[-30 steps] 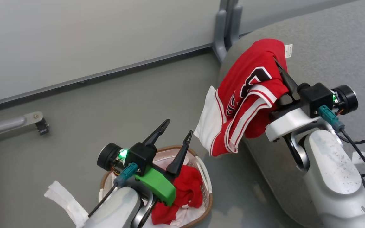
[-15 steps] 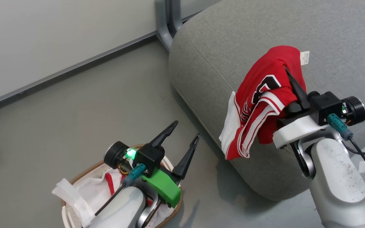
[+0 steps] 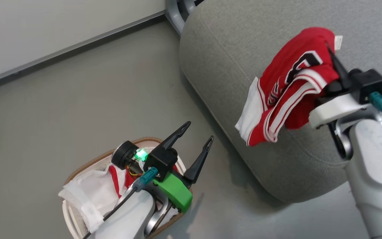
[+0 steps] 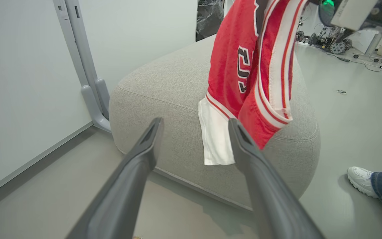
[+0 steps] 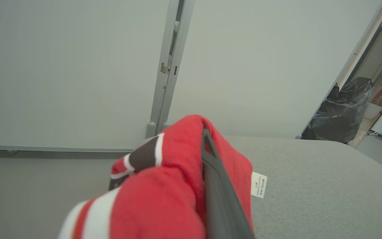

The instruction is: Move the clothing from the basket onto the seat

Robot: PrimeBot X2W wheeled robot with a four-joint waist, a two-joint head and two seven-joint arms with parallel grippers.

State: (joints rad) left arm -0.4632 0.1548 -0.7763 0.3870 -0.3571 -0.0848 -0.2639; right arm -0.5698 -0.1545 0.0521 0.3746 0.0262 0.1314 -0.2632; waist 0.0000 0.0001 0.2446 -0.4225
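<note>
A red garment (image 3: 287, 89) with white stripes, a black-and-white emblem and a white tag hangs from my right gripper (image 3: 331, 54), which is shut on its upper fold above the grey seat (image 3: 224, 66). The garment's lower end dangles over the seat's rounded edge. Looking along the right wrist, one dark finger (image 5: 217, 199) lies against the red garment (image 5: 164, 192) and the other is buried in cloth. My left gripper (image 3: 199, 130) stands open and holds nothing, above the basket (image 3: 88, 165). More red clothing (image 3: 115, 174) lies in the basket beside its white liner (image 3: 88, 196). In the left wrist view the garment (image 4: 244, 66) hangs before the seat (image 4: 164, 93).
A grey partition post (image 3: 177, 13) stands against the wall just behind the seat. A person's white shoe (image 4: 360, 181) and jeans leg are on the floor at the seat's far side. A black bag (image 5: 340, 116) sits by a doorway. Grey floor lies between basket and seat.
The head camera has shifted. My right gripper has carried the red garment farther over the seat. The left gripper stays open over the basket.
</note>
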